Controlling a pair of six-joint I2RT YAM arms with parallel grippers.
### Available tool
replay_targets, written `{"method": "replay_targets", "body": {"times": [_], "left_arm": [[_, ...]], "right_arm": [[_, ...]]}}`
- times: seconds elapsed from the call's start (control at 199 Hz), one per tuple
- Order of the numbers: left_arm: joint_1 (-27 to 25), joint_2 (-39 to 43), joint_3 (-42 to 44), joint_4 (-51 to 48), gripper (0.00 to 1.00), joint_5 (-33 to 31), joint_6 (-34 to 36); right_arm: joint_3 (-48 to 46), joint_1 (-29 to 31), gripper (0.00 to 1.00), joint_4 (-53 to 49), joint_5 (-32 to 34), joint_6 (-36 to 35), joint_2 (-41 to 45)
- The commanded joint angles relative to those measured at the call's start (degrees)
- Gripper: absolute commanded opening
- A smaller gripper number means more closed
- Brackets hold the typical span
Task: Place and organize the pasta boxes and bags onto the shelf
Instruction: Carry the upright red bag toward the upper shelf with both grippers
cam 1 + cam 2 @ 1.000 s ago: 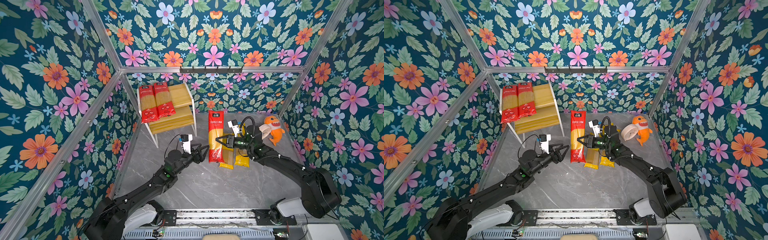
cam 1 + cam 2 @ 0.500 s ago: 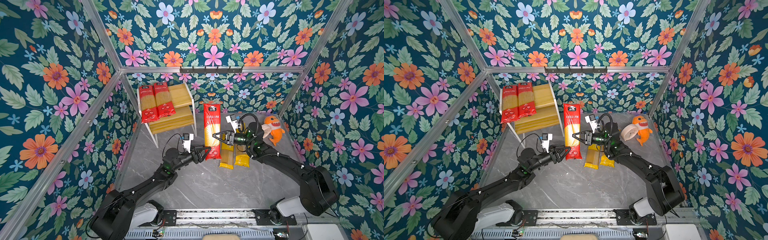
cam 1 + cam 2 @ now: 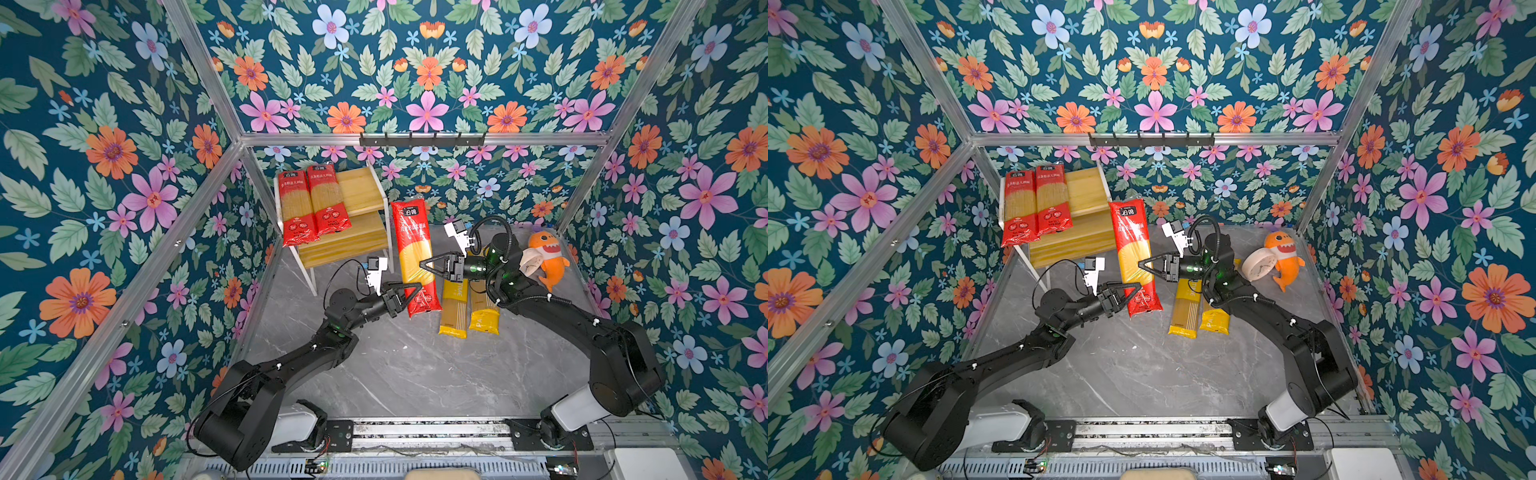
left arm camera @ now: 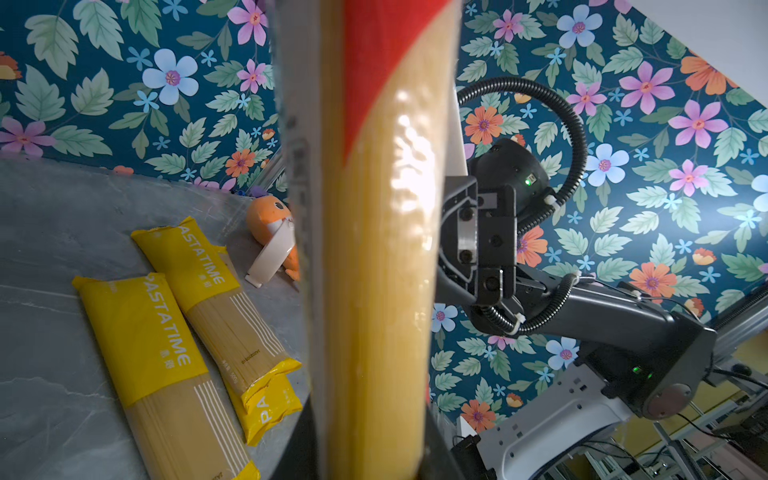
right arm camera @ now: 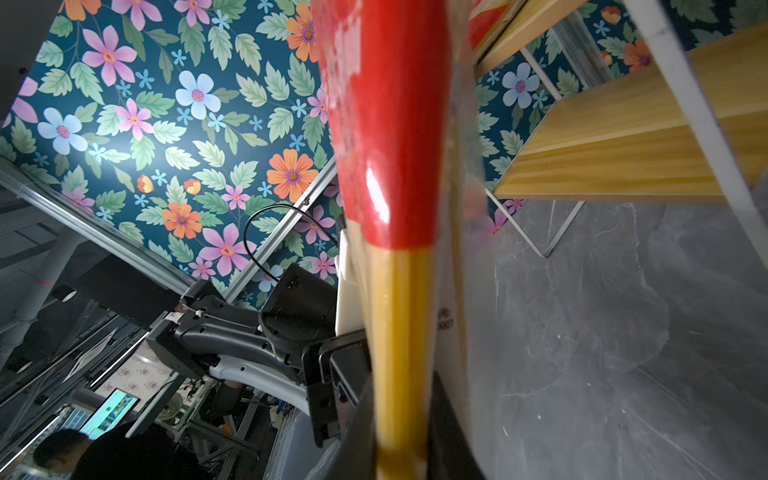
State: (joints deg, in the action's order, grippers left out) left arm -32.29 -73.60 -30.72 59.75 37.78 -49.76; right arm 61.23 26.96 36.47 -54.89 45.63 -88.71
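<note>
Red pack held upright in the air, just right of the shelf.

The left claw is still closing on the pack's lower red end. The right claw straddles the clear middle, and I cannot tell whether it grips or merely brackets it. Risk, as I judge it: a pinch at one end of a long, slick pack leaves it free to pivot or slip if the right claw lets go. The pack's upper end sits close to the shelf's white frame and could snag on a careless swing. Two red packs fill the shelf's left side, and bare board lies open to their right on both tiers. Yellow packs lie on the counter under the right arm, with the plush shark beyond.
</note>
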Motion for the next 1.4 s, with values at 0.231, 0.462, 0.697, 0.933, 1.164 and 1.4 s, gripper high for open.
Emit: {"method": "replay_targets", "body": {"times": [0.231, 0.462, 0.697, 0.933, 1.164, 1.4], "left_arm": [[-0.1, 0.5, -2.6, 5.9, 0.10, -7.4, -3.9], [1.0, 2.5, -5.4, 2.2, 0.12, -10.1, -2.9], [1.2, 0.0, -7.7, 5.2, 0.14, -10.1, -6.2], [1.7, 1.6, -7.1, 4.1, 0.18, -11.9, -6.0], [3.5, 4.5, -5.2, 3.6, 0.42, -13.0, -6.5], [4.8, 11.9, -0.2, -2.4, 0.63, -15.8, -4.8]], "right_arm": [[-8.2, 0.5, 0.57, 5.4, 6.7, 2.9, 3.8], [-15.5, 1.1, 0.60, 8.2, 9.0, 6.0, 7.3], [-12.7, 2.0, 0.52, 11.0, 11.4, 6.9, 5.4], [-7.6, 5.1, 0.27, 14.5, 10.8, 9.4, 0.4], [-1.4, 5.4, 0.00, 15.8, 11.6, 13.1, -2.9], [6.8, 5.8, 0.00, 14.3, 14.0, 17.0, -8.1]]}}
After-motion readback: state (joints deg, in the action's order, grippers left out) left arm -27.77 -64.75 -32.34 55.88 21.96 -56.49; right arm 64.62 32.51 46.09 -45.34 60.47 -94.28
